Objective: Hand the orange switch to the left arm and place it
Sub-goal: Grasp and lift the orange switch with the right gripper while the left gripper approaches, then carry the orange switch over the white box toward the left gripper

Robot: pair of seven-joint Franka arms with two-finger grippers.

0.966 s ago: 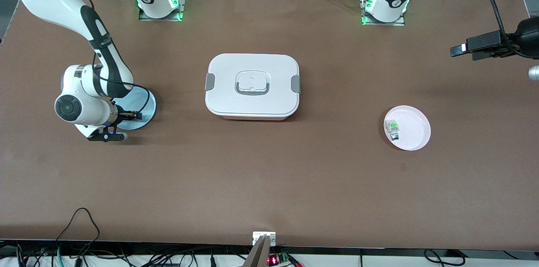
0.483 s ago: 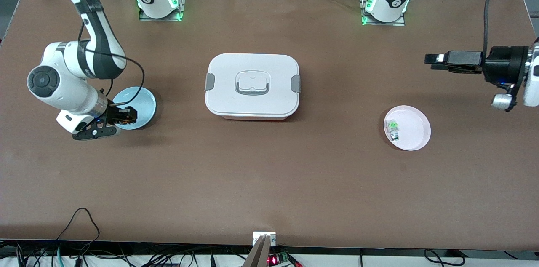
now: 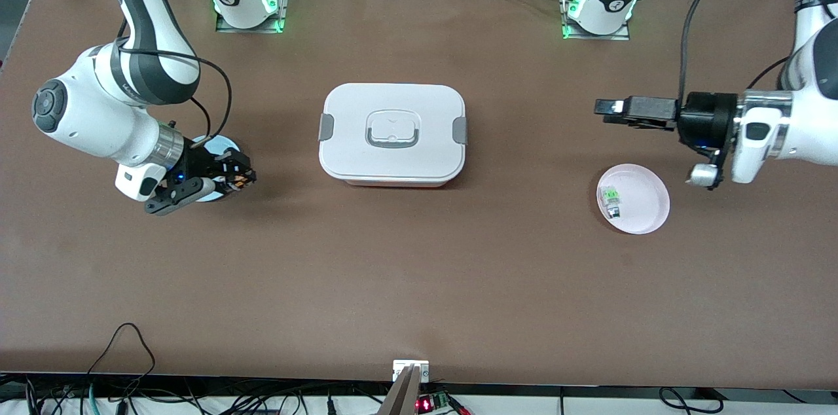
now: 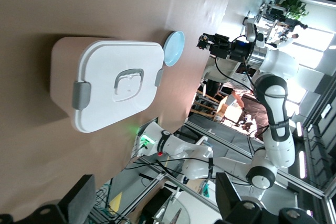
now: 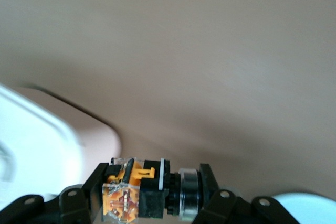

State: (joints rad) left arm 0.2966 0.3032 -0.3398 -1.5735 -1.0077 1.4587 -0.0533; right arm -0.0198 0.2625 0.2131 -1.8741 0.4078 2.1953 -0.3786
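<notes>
My right gripper [image 3: 239, 177] is shut on the orange switch [image 3: 243, 180] and holds it over the box-side edge of a blue saucer [image 3: 218, 141]. In the right wrist view the switch [image 5: 137, 192] lies sideways between the fingertips [image 5: 209, 178], with its orange cap, black body and silver ring showing. The white lidded box [image 3: 392, 133] stands mid-table, and it also shows in the left wrist view [image 4: 113, 85]. My left gripper [image 3: 605, 106] is open and empty, held level above the table between the box and a pink saucer [image 3: 648, 202].
The pink saucer holds a green-and-clear component [image 3: 611, 199]. The blue saucer [image 4: 173, 48] and my right gripper [image 4: 210, 40] show far off in the left wrist view. Both arm bases stand at the table edge farthest from the front camera. Cables run along the nearest edge.
My right gripper rose from the blue saucer with the switch and moved toward the box. My left arm swung in from the table's end toward the box, near the pink saucer.
</notes>
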